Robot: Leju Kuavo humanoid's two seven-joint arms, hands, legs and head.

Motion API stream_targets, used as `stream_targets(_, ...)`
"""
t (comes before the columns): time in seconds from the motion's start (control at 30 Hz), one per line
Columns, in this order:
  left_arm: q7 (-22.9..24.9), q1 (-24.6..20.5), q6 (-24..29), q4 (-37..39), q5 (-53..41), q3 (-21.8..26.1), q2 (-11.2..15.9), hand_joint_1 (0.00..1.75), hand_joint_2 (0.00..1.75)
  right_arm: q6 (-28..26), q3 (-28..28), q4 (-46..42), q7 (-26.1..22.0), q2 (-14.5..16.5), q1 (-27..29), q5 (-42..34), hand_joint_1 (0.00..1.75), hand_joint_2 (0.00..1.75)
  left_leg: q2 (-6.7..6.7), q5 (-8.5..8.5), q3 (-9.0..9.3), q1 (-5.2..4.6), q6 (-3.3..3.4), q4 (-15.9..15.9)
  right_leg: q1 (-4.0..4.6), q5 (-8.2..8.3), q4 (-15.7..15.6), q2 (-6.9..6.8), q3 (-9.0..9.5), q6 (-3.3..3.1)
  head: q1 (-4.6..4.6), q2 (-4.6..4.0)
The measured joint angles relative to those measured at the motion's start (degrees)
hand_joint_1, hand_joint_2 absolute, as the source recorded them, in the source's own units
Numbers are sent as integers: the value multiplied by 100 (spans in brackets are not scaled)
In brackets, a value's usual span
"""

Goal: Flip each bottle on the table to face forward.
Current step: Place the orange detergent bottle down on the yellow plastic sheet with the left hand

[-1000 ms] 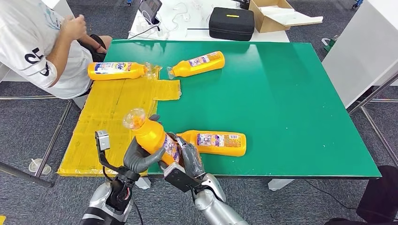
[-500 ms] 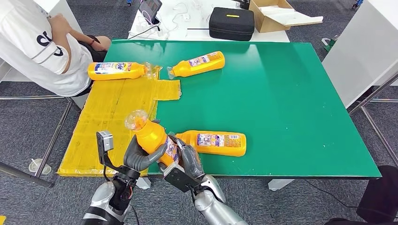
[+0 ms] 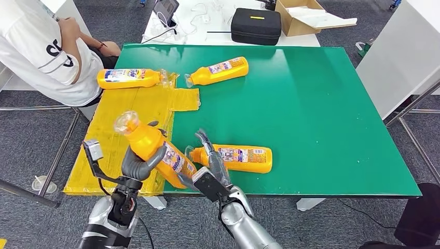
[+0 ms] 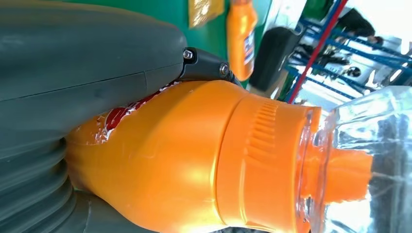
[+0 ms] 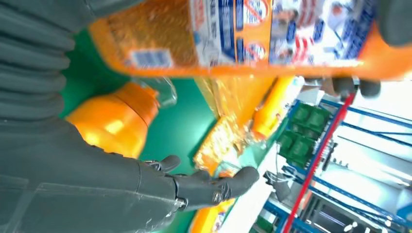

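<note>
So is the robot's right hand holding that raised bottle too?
No, the left hand alone grips the raised bottle; the right hand is open beside it, fingers apart.

I see a shiny orange plastic bottle [image 3: 155, 150] with a clear plastic cap, held in my left robot hand [image 3: 136, 165] of dull grey rubber. The green tabletop [image 3: 311, 104] is smooth and glossy. Beside the bottle lies crinkly yellow sheet [image 3: 124, 129].
</note>
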Motion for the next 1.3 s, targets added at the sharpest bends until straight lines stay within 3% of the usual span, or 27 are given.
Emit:
stream_targets(0.17,-132,-267,511,-159,-92,434,82,175,175,356,-162,-781,-47,-131,253,-428,0,0,0,1,0,0,0,0,0,0,0,0,0,0,0,0)
stream_targets(0.27,-359,-542,1104,-191,-578,760,167,175,175,436,-255,-1276,-95,-206,425,-607,0,0,-1,1,0,1,0,0,1,0,1,0,0,0,1,0)
stream_targets(0.43,-851,-861,2342,-186,-2007,1066,299,175,175,373,-364,-1952,-306,-260,664,-929,0,0,-1,2,-1,1,0,0,0,0,1,-1,0,0,0,0)
stream_targets(0.57,-1151,-1089,3602,-27,-3761,1096,420,175,175,261,-408,-2672,-462,-273,821,-1316,0,0,-3,2,-4,0,1,0,-1,0,1,-1,0,0,1,0)
stream_targets(0.77,-1212,-1481,4824,900,-6293,884,649,175,175,263,-335,-3079,-447,-273,776,-1631,0,0,-1,4,-1,-1,0,0,-1,2,1,0,1,-1,1,1)
stream_targets(1.0,-1299,-1823,4869,2353,-7785,330,1017,175,175,445,-140,-3034,-408,-273,654,-1715,0,0,22,6,2,1,-4,0,2,12,2,8,-2,-16,1,0)
stream_targets(1.3,-1329,-1911,4530,3106,-8080,-71,1261,175,175,560,-46,-2892,-367,-273,594,-1731,0,0,26,6,0,1,-4,0,2,11,2,10,-6,-16,2,0)
